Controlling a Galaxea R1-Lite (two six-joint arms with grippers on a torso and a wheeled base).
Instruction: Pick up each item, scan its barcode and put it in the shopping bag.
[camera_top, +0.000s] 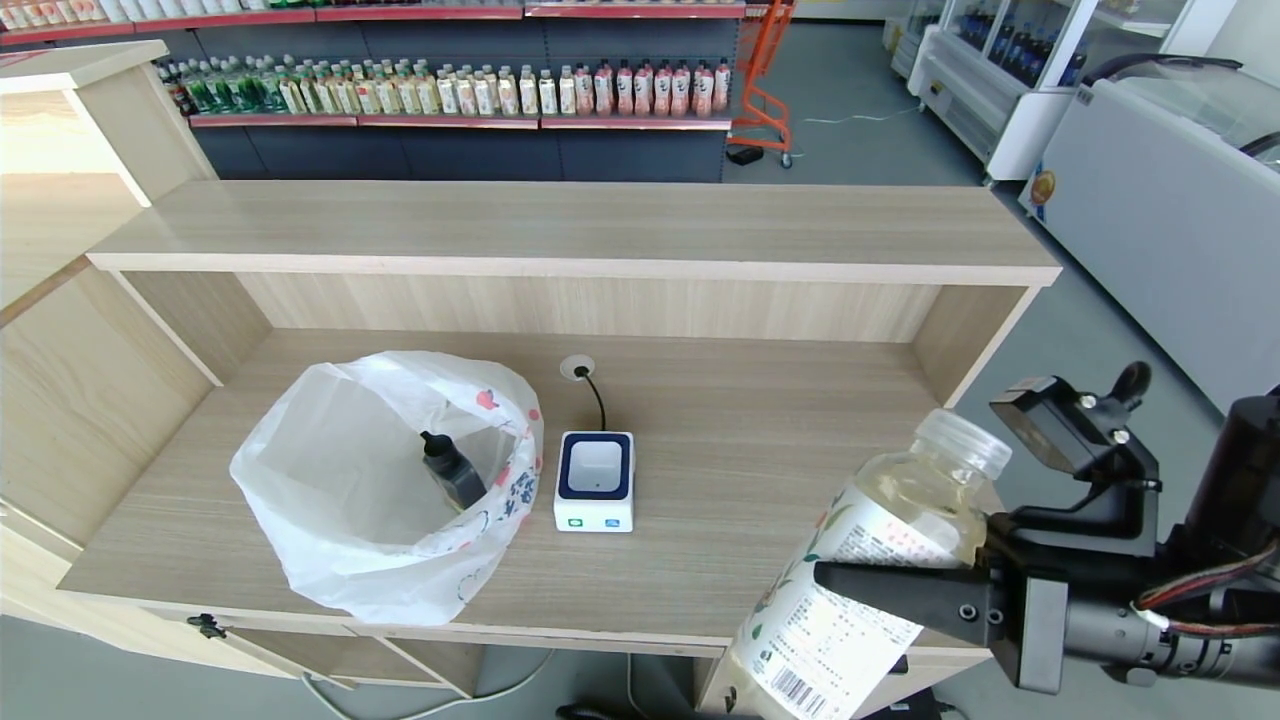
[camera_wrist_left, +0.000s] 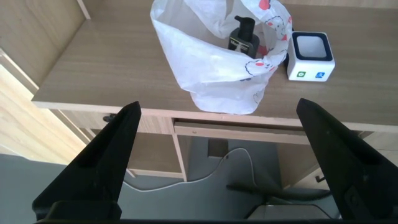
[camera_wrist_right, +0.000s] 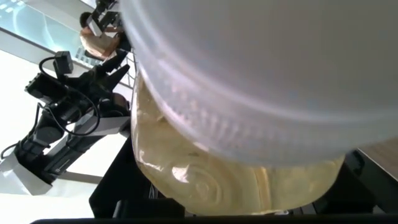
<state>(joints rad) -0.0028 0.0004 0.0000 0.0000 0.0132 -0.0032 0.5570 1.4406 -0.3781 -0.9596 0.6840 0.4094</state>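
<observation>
My right gripper (camera_top: 905, 592) is shut on a clear bottle (camera_top: 900, 500) of pale yellow drink with a white cap, held tilted off the counter's front right corner. Its label barcode (camera_top: 800, 690) faces up and toward me. In the right wrist view the bottle's cap (camera_wrist_right: 261, 62) and shoulder are very close. A white shopping bag (camera_top: 330, 500) stands open on the counter's left part, with a dark bottle (camera_top: 452, 470) inside. The white scanner (camera_top: 595, 480) sits just right of the bag. My left gripper (camera_wrist_left: 217, 162) hangs open above and in front of the counter's front edge, facing the shopping bag (camera_wrist_left: 211, 62) and scanner (camera_wrist_left: 310, 56).
The wooden counter (camera_top: 760, 450) has a raised ledge (camera_top: 570, 230) at the back and side walls at both ends. A black cable (camera_top: 597, 400) runs from the scanner to a grommet. Shelves of drinks and white freezers (camera_top: 1150, 190) stand beyond.
</observation>
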